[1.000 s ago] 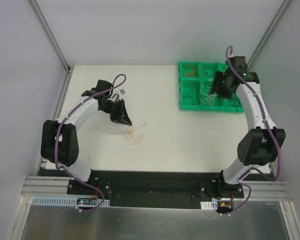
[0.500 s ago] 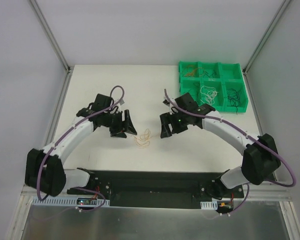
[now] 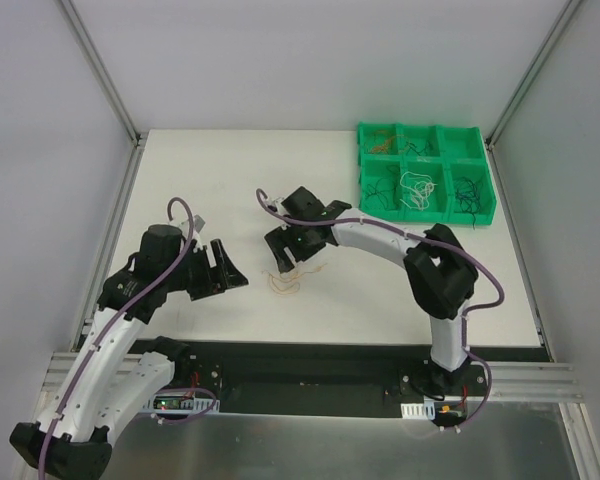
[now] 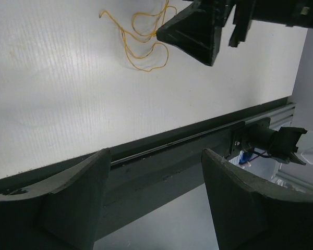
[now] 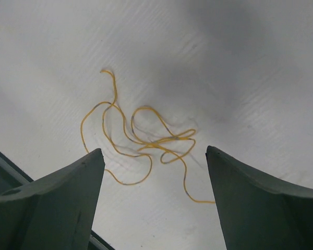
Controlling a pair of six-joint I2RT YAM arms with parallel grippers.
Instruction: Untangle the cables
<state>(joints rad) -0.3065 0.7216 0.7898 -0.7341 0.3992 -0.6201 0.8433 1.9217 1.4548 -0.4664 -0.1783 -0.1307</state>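
A single loose orange cable [image 3: 283,285] lies curled on the white table near its middle. My right gripper [image 3: 288,266] hangs just above it, open, and in the right wrist view the orange cable [image 5: 164,140] lies between and ahead of the open right gripper [image 5: 154,152]. My left gripper [image 3: 238,278] stands to the left of the cable, apart from it, open and empty. In the left wrist view the left gripper [image 4: 155,153] points at the table's near edge, with the orange cable [image 4: 144,70] farther off under the right gripper [image 4: 198,31].
A green compartment tray [image 3: 362,170] stands at the back right with sorted white [image 3: 415,187], black [image 3: 468,195] and brownish [image 3: 383,143] wires. The black base rail [image 3: 300,365] runs along the near table edge.
The left gripper opened, let go of the orange cable and drew back left toward the near edge. The right arm swung from the green tray to just above the cable, opening wider.
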